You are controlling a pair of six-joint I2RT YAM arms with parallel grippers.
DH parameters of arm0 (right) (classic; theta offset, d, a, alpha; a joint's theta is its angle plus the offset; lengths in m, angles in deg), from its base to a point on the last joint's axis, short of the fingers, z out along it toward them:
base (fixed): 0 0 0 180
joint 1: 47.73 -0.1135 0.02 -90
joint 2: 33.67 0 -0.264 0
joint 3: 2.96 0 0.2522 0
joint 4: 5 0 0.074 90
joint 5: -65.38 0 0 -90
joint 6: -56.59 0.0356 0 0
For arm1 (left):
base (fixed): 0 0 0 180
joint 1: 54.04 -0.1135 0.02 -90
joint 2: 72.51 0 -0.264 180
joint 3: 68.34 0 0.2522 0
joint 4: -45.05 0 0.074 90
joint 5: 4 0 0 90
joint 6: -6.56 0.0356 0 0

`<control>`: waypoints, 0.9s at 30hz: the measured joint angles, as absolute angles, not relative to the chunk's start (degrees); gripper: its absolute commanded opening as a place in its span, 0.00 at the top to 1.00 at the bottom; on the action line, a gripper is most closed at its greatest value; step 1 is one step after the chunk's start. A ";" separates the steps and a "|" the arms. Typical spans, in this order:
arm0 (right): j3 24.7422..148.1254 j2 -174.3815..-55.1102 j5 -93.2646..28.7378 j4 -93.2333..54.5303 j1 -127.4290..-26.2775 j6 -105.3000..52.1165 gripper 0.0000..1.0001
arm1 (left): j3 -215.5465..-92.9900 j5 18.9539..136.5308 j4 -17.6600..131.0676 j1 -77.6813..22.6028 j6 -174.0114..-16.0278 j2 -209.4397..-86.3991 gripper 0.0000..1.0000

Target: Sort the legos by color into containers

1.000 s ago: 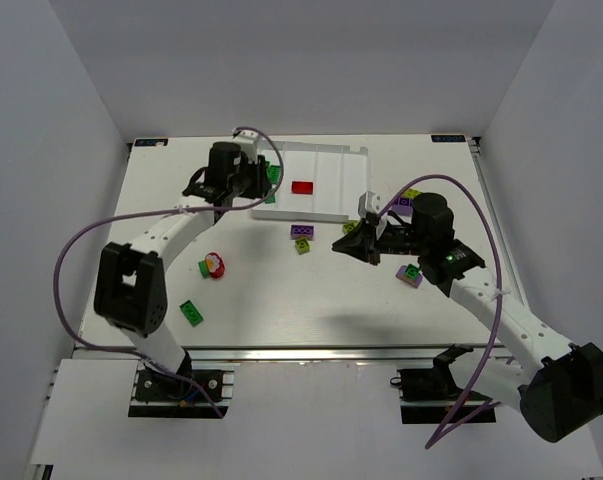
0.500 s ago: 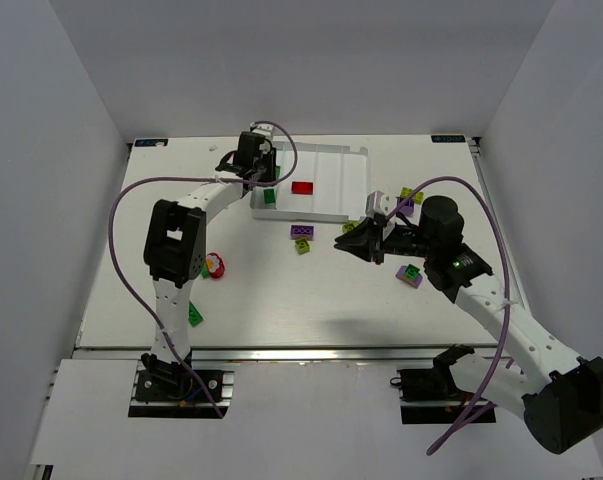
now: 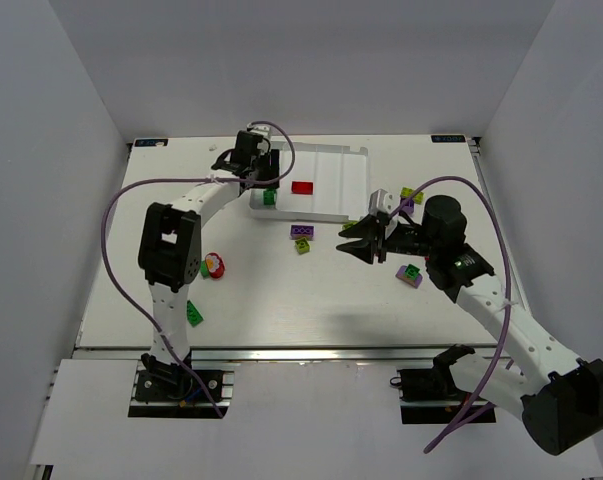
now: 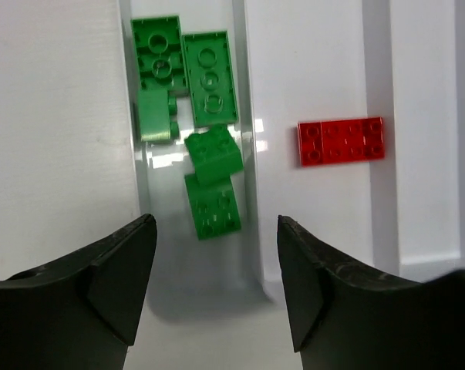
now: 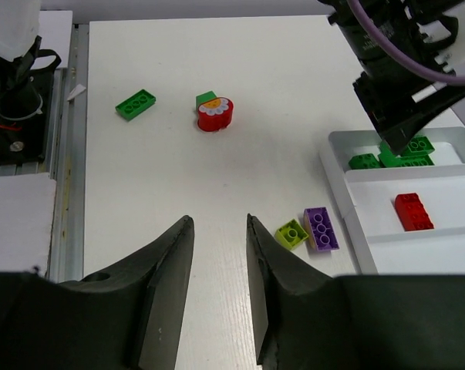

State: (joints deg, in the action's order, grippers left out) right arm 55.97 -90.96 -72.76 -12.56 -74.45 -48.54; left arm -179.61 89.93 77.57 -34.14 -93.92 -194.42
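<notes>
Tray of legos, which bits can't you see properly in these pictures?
- Top view: the left gripper covers most of the green legos in the tray's left compartment.
- Right wrist view: the picture's edge cuts off the tray's right side.
- Left wrist view: the tray runs off the top and right edges.
- Top view: the green lego by the right arm covers part of the purple lego under it.

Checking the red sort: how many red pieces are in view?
2. One red brick lies in the tray, right of the greens. One red flower piece sits on the table, left side. The arms may hide others.
</notes>
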 measured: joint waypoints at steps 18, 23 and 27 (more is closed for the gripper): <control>54.90 -89.30 -74.73 -10.99 -73.66 -47.36 0.55 | -132.47 118.32 87.84 -34.82 -129.77 -147.12 0.02; 54.87 -89.26 -74.73 -10.83 -73.66 -47.30 0.54 | -126.41 118.30 89.40 -34.82 -130.73 -145.33 0.02; 54.87 -89.26 -74.73 -10.83 -73.66 -47.30 0.54 | -126.39 116.94 88.02 -34.82 -128.08 -145.40 0.03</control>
